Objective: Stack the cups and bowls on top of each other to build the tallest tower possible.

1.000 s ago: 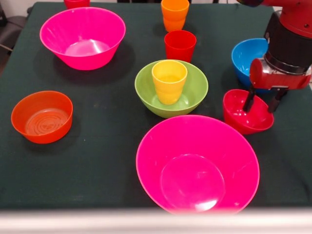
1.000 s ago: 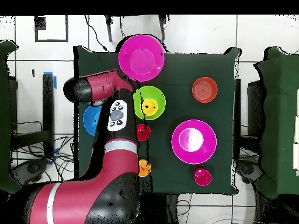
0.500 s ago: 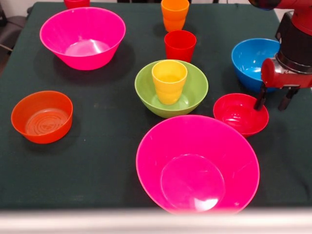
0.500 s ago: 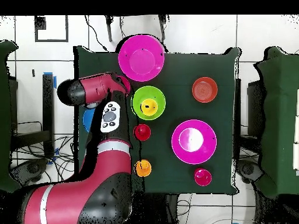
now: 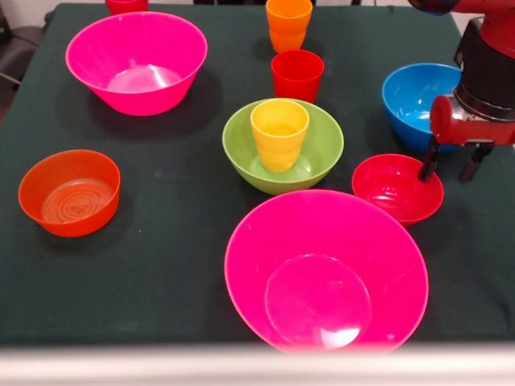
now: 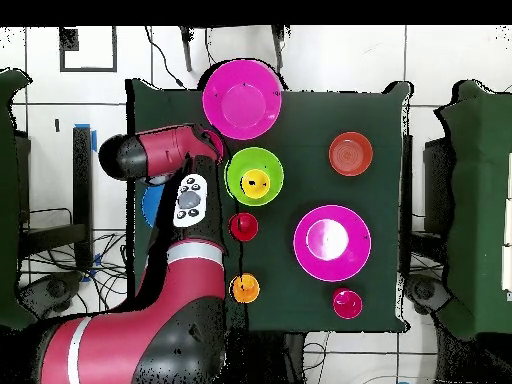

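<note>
My gripper [image 5: 447,170] hangs open at the right, holding nothing. One finger [image 5: 430,161] is over the right rim of the small red bowl [image 5: 394,189], which sits flat on the table. A yellow cup [image 5: 279,133] stands upright inside the lime-green bowl [image 5: 239,145] at the centre; from overhead, the cup [image 6: 256,183] and bowl [image 6: 240,165] show beside my arm. Behind them stand a red cup [image 5: 297,75] and an orange cup [image 5: 288,24]. The overhead view hides my gripper and the small red bowl under the arm.
A blue bowl [image 5: 410,92] sits just behind my gripper. One large pink bowl [image 5: 326,269] fills the near centre and another [image 5: 137,56] stands far left. A translucent orange bowl [image 5: 69,191] is at the left. A small red item [image 5: 126,4] touches the top edge.
Earlier the fingers straddled the tilted red bowl's rim. The bowl now lies flat a little further left, released, and the gripper has moved level to the right.
</note>
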